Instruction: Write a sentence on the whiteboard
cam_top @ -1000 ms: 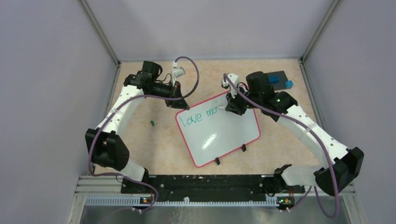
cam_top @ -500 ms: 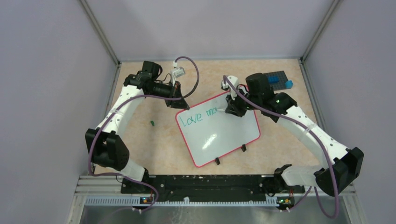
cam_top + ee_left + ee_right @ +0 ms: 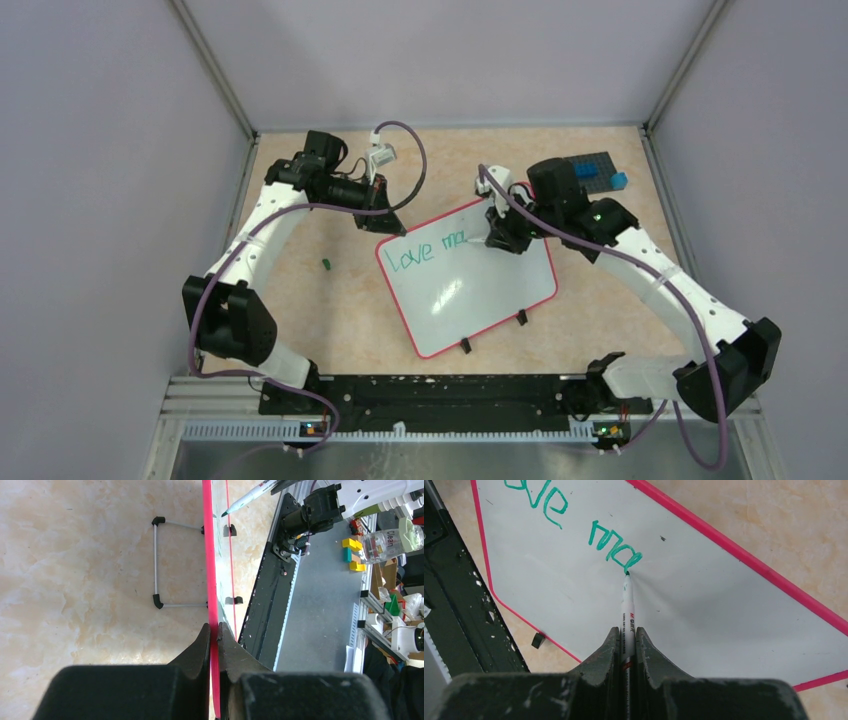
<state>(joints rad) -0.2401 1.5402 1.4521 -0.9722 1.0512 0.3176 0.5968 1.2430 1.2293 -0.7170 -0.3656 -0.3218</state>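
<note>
Two white robot arms reached over a pale, marbled tan surface (image 3: 330, 310). Between them, near the middle, sat the small glossy white rectangular whiteboard with a thin red-pink frame (image 3: 470, 295). It was turned at an angle, with its small black clip feet (image 3: 465, 346) toward the arm bases. The left wrist view showed it edge-on with a thin wire stand (image 3: 156, 560) behind it, so it seemed propped at a slope rather than lying flat.

The left gripper (image 3: 388, 222) was closed almost fully, its black fingers (image 3: 200, 645) pinching the red-pink frame at the board's far left corner. That hold most likely steadied the light board against the push of the pen.

The right gripper (image 3: 626, 632) was clamped tight on a slim white marker with a green tip (image 3: 627, 605). The barrel ran straight out between the fingers, and the tip met the board at the end of the green handwriting (image 3: 614, 545). The words read roughly "love ma". Gripping the barrel in line with the wrist probably gave firm control of each stroke.

Most of the board below and to the right of the writing was blank, so the sentence looked unfinished.

One small green object (image 3: 326, 264), possibly the pen's cap, lay on the surface left of the board, well apart from it. Behind the right arm, in the far right corner, sat a dark studded square plate carrying blue blocks (image 3: 598, 170).
</note>
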